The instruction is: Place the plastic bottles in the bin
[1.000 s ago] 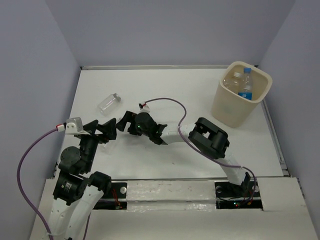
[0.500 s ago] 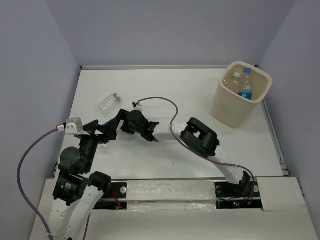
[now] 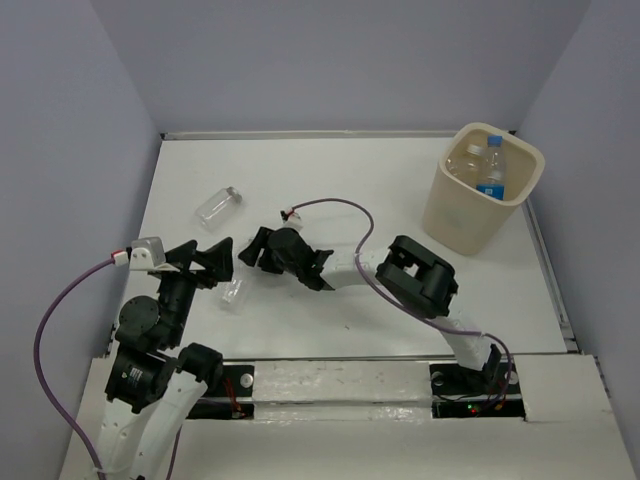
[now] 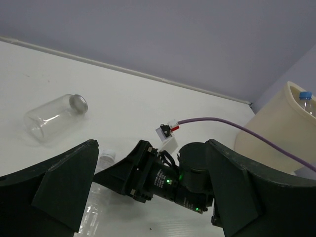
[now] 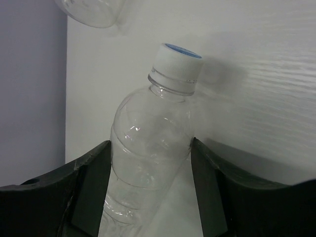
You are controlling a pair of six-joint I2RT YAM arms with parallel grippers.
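Right wrist view, right claw (image 5: 150, 148): the jaws had drawn in from wide apart a second before. One finger (image 5: 91, 173) lay against each side of a bottle's body, so the claw appeared closed on it.
Held item: a clear label-less bottle (image 5: 153, 113) with a white cap that was blue on top. It lay on the white table (image 5: 256, 74) with its cap pointing away from the claw.
Right arm: it had reached furthest toward the far-left corner half a second before, and had since drawn back a little.
Left claw (image 4: 151, 148): the jaws stood as wide apart as a second before and held nothing. It hovered high above the table.
Short clear bottle (image 3: 218, 206): stubby with a grey cap, it lay on its side farther back on the left. It had not moved and nothing touched it.
Bin (image 3: 455, 215): a cream tub at the far right, well apart from both claws. It held a blue-labelled bottle (image 3: 492, 170) with a blue cap, standing upright, and at least one more clear bottle (image 3: 465, 160).
Meaning for the task: the grasp on the third bottle seemed just made. By judgement, what remained was to lift it and carry it across to the bin, then fetch the stubby one. How firm the grip was could not be told.
Writing: none could be read. The blue label was too small to make out, and the small white and red connector tag (image 4: 168, 132) on the purple cable (image 4: 237, 129) showed no legible marks.
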